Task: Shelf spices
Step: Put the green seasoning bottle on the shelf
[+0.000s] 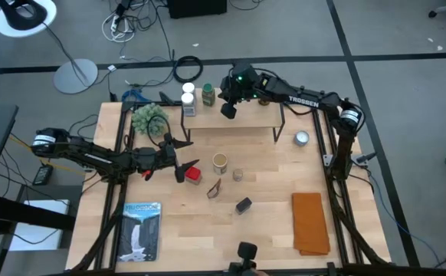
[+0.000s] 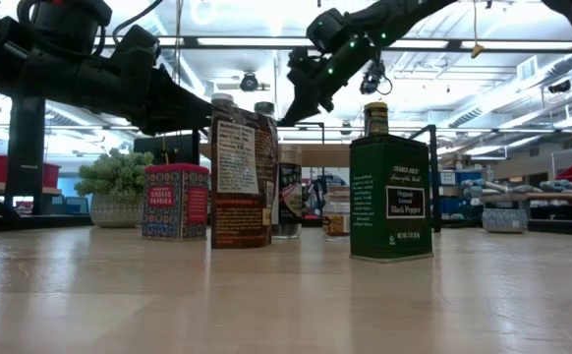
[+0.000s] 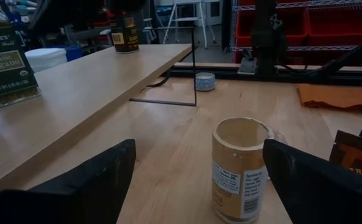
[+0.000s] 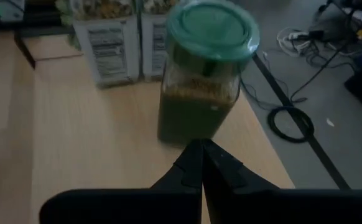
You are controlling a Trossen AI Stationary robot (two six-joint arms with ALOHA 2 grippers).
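My left gripper [image 1: 186,156] [image 3: 198,149] is open and low over the table. Its fingers point at the upright tan canister [image 1: 220,162] [image 3: 240,168], a short way off. The red tin [image 1: 194,175] stands beside it. My right gripper [image 1: 229,109] [image 4: 201,149] is shut and hangs over the shelf [image 1: 234,117] [image 3: 88,81], just short of the green-capped jar [image 1: 207,94] [image 4: 209,68]. Two white-capped jars [image 1: 188,101] stand on the shelf's left end, and a dark jar [image 3: 125,31] stands farther along. A brown packet [image 1: 214,188], a small jar [image 1: 238,175] and a dark tin [image 1: 243,205] [image 2: 391,197] stand on the table.
A fuzzy green plant [image 1: 149,117] stands left of the shelf and a flat silver tin [image 1: 302,138] right of it. An orange cloth [image 1: 309,222] lies by the near right corner. A picture booklet [image 1: 141,230] lies near left. The shelf's black legs [image 3: 194,74] stand behind the canister.
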